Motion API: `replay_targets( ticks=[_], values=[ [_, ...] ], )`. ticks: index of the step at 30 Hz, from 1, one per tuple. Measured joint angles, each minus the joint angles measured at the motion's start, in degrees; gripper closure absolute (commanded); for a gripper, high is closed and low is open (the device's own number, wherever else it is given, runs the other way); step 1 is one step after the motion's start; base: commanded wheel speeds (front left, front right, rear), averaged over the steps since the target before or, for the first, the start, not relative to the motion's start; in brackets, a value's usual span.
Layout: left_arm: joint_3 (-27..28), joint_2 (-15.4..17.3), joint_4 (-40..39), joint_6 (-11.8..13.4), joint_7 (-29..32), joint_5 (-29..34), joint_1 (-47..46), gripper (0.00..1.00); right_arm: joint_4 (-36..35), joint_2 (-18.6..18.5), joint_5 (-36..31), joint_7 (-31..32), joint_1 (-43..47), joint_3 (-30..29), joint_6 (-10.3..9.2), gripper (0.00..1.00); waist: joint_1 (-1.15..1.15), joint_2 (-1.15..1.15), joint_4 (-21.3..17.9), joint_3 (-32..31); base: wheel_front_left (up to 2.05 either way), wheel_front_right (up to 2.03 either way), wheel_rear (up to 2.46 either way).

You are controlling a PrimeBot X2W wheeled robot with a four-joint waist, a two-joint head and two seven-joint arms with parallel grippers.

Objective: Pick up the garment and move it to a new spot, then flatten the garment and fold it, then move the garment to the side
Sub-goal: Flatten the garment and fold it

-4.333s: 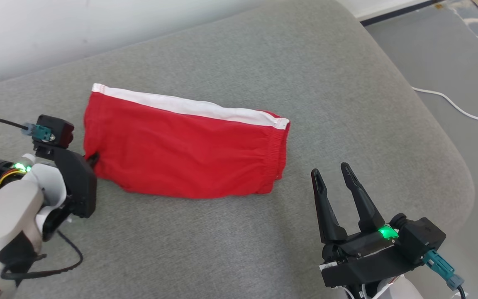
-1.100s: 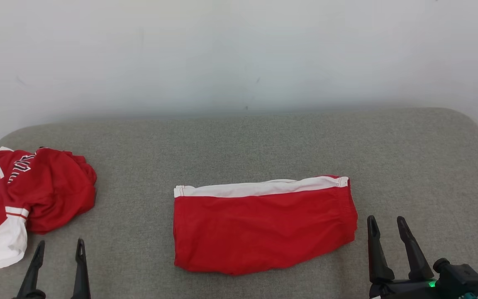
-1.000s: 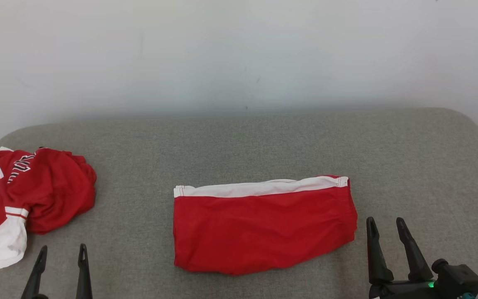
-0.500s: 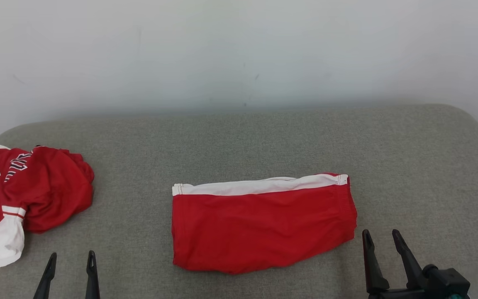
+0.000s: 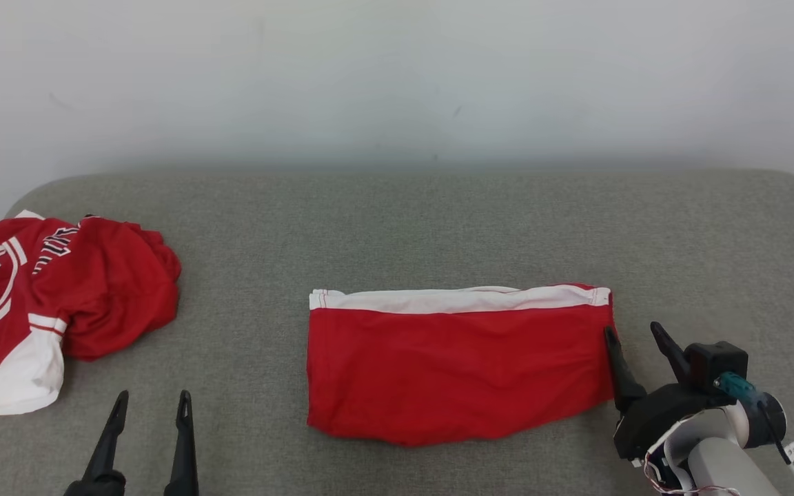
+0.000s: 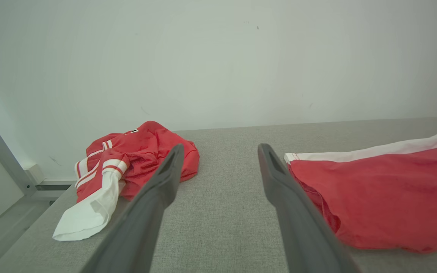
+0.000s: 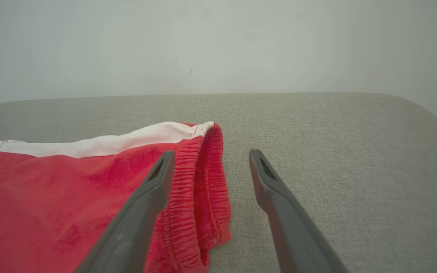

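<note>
The garment, red shorts with a white side stripe, lies folded flat on the grey cushion. My right gripper stands open at its right end, where the elastic waistband sits between the two fingers in the right wrist view. Its left finger hovers over the red cloth, and I cannot tell if it touches. My left gripper stands open near the front edge, left of the shorts, holding nothing.
A crumpled red and white jersey lies at the cushion's far left, also ahead of the left gripper in its wrist view as a red heap. A pale wall backs the cushion. A metal rail stands at the left.
The head view shifted slightly. My right gripper moved forward and left to the shorts' right end, and its wrist rose into view. My left gripper rose a little. The shorts lie unchanged.
</note>
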Motion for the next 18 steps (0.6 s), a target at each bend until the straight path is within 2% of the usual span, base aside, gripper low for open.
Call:
replay_targets(
  ticks=[8,18],
  values=[
    [-1.55,-0.68,1.62,-1.11,0.0,0.52,-3.42,0.0,16.81,-1.68,1.3,-0.52,-8.89,3.2,0.0,0.0,0.0,0.0,3.27,2.14,0.0,0.0,0.0],
    [-2.67,-1.44,2.96,-2.0,0.0,1.01,-5.92,0.0,29.33,-2.64,4.43,-0.16,-15.47,6.79,0.0,0.0,0.01,0.01,5.76,5.19,0.0,0.0,0.0]
  ],
)
